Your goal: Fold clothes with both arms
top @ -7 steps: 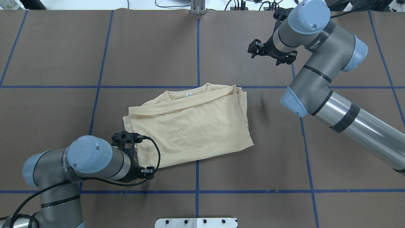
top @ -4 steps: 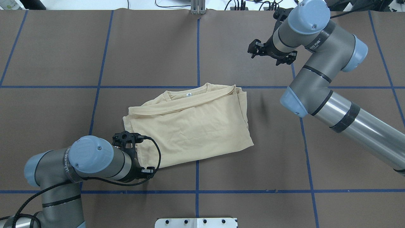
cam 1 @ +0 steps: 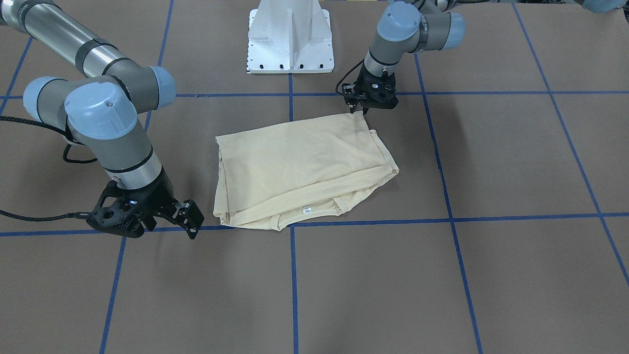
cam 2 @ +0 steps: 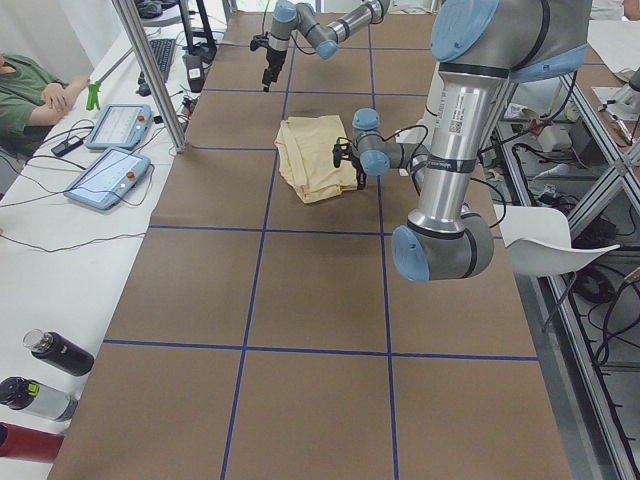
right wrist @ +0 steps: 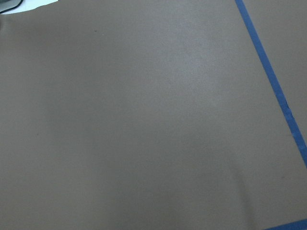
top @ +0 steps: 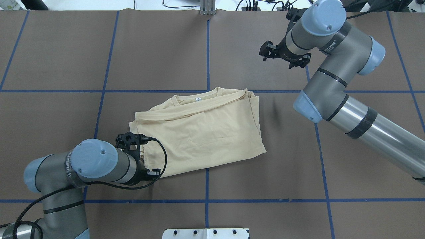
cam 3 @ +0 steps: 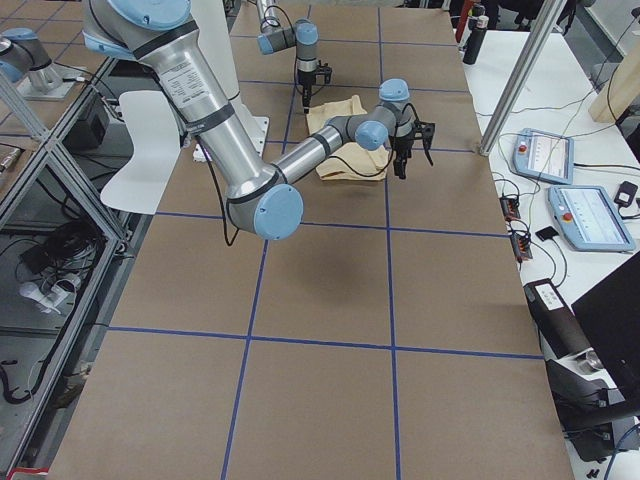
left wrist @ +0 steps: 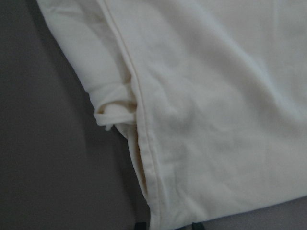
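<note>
I see the folded shirt (top: 206, 132) mid-worktop (top: 53, 49). Its white neck label (top: 198, 99) and the left arm (top: 49, 169) lettering are too small to read. The left gripper (cam 1: 358, 111) is at the shirt's near corner, its jaws part open. The right gripper (cam 1: 169, 223) hangs over brown worktop, jaws spread.

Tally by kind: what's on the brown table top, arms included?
Cream-yellow T-shirt: 1
Robot arms: 2 (left arm, right arm)
White base pedestal: 1
Total: 4
</note>
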`<state>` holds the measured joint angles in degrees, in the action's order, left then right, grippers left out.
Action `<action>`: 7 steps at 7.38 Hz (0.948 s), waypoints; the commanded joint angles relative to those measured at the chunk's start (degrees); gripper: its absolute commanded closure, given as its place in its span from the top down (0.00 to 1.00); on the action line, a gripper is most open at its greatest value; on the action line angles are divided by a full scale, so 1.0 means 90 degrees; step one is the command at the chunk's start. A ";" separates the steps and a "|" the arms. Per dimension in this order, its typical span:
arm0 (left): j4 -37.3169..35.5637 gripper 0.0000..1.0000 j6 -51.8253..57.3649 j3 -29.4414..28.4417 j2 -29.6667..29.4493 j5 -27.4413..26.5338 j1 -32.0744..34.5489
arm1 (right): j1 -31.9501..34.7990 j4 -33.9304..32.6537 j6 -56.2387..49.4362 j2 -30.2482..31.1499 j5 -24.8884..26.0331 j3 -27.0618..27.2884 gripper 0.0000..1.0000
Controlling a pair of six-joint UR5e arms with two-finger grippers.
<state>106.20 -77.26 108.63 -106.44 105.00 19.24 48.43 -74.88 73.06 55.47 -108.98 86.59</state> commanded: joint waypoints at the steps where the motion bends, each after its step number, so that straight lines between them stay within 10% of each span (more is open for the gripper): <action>1: -0.0003 0.41 -0.0018 0.0000 0.0000 -0.0016 -0.0019 | -0.0001 0.0000 0.0017 0.0009 0.0000 0.0007 1.00; 3: 0.0007 0.03 -0.0058 0.0019 -0.0029 -0.0016 -0.0068 | -0.0001 0.0000 0.0017 0.0009 0.0010 0.0007 1.00; 7: -0.0100 0.00 0.0739 0.0001 0.0204 -0.0055 0.0749 | -0.0001 0.0000 0.0017 0.0009 0.0010 -0.0002 1.00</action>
<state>105.85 -74.61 109.04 -105.77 104.68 22.31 48.43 -74.88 73.21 55.52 -108.90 86.65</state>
